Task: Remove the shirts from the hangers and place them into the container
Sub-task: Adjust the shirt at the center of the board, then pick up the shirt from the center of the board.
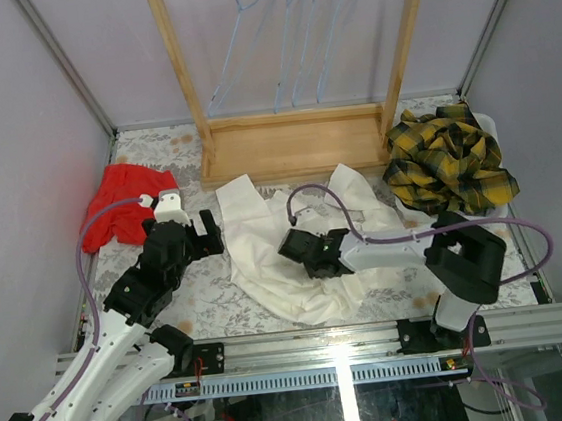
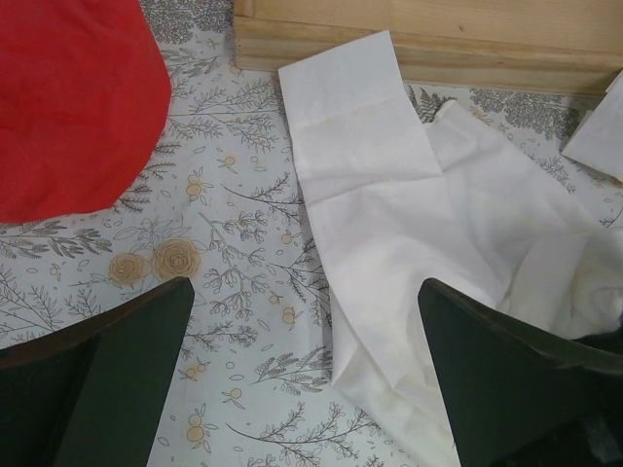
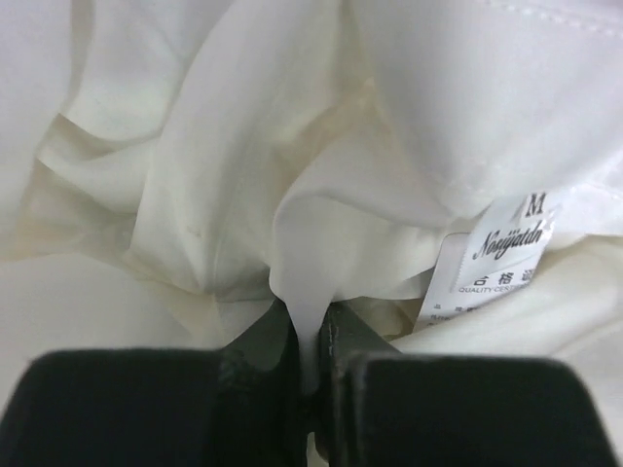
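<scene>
Pinching white shirt [image 1: 256, 263] fold: right gripper [image 3: 310, 336] clenched | left gripper [image 2: 304, 287] spread, empty | basket [image 1: 485, 123] right of rack base [image 1: 294, 144], nearer right gripper.

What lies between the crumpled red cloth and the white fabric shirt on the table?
Bare floral-print tabletop, per the left wrist view; the left arm hangs over it.

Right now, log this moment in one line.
left gripper open | right gripper shut on white shirt | hangers bare | plaid shirt in container
</scene>
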Controlling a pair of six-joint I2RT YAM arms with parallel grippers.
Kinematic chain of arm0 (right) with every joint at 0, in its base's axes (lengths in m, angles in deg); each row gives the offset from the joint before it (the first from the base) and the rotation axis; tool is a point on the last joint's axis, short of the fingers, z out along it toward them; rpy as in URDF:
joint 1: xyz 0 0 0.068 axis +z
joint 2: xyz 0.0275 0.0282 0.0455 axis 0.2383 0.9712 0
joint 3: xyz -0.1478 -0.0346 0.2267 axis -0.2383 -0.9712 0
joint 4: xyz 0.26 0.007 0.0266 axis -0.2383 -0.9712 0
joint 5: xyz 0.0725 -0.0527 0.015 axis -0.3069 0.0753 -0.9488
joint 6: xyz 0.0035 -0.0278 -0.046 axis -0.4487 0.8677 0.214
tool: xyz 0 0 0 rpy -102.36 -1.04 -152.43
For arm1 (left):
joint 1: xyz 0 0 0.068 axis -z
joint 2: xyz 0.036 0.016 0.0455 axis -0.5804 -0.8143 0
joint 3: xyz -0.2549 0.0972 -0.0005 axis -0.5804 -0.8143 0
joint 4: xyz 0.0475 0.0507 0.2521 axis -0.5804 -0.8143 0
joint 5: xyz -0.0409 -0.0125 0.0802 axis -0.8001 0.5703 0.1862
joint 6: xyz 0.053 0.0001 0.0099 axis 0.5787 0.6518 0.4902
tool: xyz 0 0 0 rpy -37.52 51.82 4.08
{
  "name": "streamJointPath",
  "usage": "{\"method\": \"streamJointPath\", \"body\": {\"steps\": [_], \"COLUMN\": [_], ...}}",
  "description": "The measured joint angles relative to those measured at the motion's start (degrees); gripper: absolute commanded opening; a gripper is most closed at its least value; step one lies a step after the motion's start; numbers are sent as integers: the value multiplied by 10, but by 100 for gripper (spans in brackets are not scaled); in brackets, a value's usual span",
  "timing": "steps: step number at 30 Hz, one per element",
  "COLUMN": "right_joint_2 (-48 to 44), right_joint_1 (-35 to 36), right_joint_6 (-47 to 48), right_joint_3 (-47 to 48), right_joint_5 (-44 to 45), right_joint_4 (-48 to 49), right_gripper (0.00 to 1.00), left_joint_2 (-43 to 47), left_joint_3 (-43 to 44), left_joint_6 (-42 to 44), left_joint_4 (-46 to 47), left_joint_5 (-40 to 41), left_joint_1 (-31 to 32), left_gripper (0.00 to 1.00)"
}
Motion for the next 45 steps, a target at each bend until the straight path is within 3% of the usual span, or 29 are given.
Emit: {"method": "streamJointPath", "body": {"steps": [3,7,12,15,19,23,26,29,30,33,34,45], "right_joint_2": [-63,-226,-497,-554,-534,-505,-443,-349,-324,-267,-249,-57], "right_joint_1": [6,9,13,13,13,14,4,-54,-78,-123,-129,-135], "right_joint_6": [6,40,120,169,200,176,134,106,103,100,101,108], "right_joint_3": [-30,-33,-31,30,70,-11,-58,-61,-61,-55,-49,-1], "right_joint_5": [4,0,-75,-106,-101,-34,24,29,23,6,1,-73], "right_joint_4": [-24,-25,107,125,116,81,2,-56,-63,-72,-72,-33], "right_gripper": [0,0,0,0,7,13,18,29,37,94,100,99], "left_joint_2": [0,1,3,3,3,3,3,0,-3,-8,-8,-5], "left_joint_3": [0,0,0,0,0,0,0,0,0,0,0,0], "left_joint_6": [0,0,0,0,1,1,1,2,2,2,2,2], "left_joint_4": [0,0,0,0,0,0,0,1,1,1,1,1], "left_joint_5": [-3,-4,-4,-4,-4,-4,-5,-8,-9,-13,-13,-13], "left_joint_1": [-2,-2,-2,-2,-2,-2,-2,-2,-2,-2,-2,-2], "left_gripper": [100,100,100,100,100,100,100,100,100,100,100,100]}}
